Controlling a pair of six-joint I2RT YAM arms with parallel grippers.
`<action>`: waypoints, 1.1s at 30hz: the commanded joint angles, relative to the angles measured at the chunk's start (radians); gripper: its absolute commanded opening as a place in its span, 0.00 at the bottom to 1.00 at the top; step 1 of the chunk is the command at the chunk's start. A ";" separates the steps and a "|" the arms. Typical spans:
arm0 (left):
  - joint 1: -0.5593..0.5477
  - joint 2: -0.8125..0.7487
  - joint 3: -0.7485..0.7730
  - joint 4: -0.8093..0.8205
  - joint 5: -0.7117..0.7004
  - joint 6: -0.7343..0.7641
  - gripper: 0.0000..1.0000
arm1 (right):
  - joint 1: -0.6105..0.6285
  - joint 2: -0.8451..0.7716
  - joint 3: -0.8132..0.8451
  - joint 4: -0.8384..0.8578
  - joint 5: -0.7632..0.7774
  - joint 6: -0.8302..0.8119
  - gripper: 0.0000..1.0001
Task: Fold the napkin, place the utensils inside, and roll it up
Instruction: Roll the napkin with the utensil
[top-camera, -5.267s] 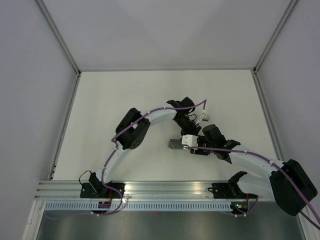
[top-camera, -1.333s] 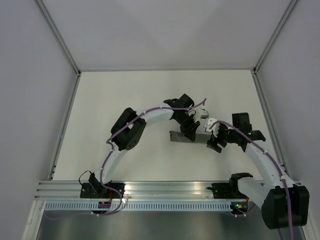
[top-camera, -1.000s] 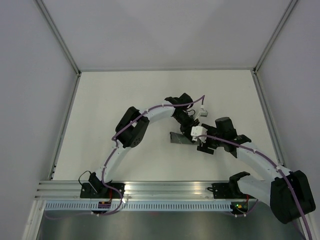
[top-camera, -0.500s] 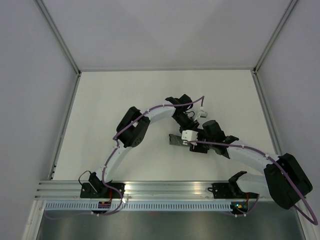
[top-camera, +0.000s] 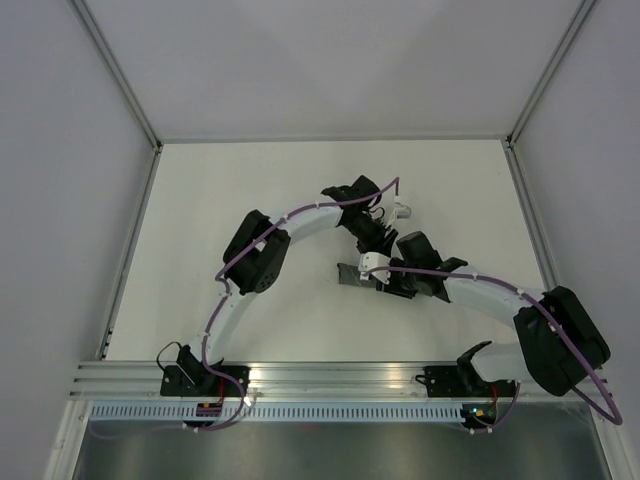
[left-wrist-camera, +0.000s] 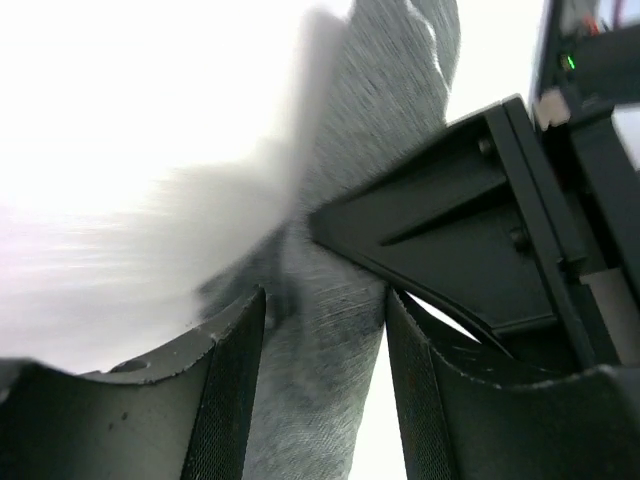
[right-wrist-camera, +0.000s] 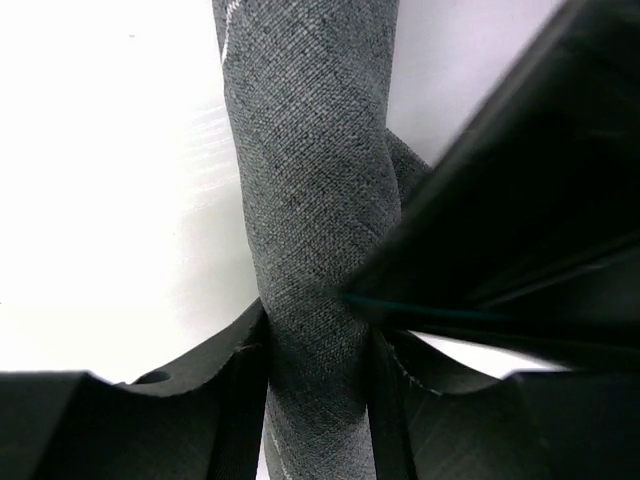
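**A:** Since a second or so ago the right jaws have come in from off the roll's end. They now sit over its middle, close against the left jaws.

**B:** Are they gripping?

**A:** The right ones, yes. Both pads (right-wrist-camera: 235, 395) press the napkin (right-wrist-camera: 310, 200), one on each flank, so they are clamped on it. The left jaws straddle the same roll, but that view is smeared and I cannot tell whether they pinch or stand off.

**B:** Which step is this?

**A:** The last one, I'd say. The napkin is already a tight tube lying on the table (top-camera: 220, 200) near its centre. The next move probably calls for one grip to hold while the other shifts, so that the wrap stays tight and the loose edge ends up underneath.

**B:** And the utensils?

**A:** I can't see them, so presumably they are inside. A thin teal line (right-wrist-camera: 430, 308) shows beside the roll in the right wrist view. It may be a tip poking out, but I can't be sure.

**B:** And from above?

**A:** Both arms cover the roll, and only one end peeks out. Whether the hem is tucked is hidden.
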 joint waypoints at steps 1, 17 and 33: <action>0.057 -0.131 -0.020 0.173 -0.120 -0.112 0.56 | 0.002 0.043 0.080 -0.107 -0.025 0.054 0.44; 0.166 -0.556 -0.524 0.464 -0.702 -0.623 0.57 | -0.106 0.351 0.356 -0.254 -0.209 0.261 0.44; 0.077 -0.919 -1.108 0.869 -0.913 -0.559 0.63 | -0.199 0.735 0.731 -0.596 -0.466 0.168 0.44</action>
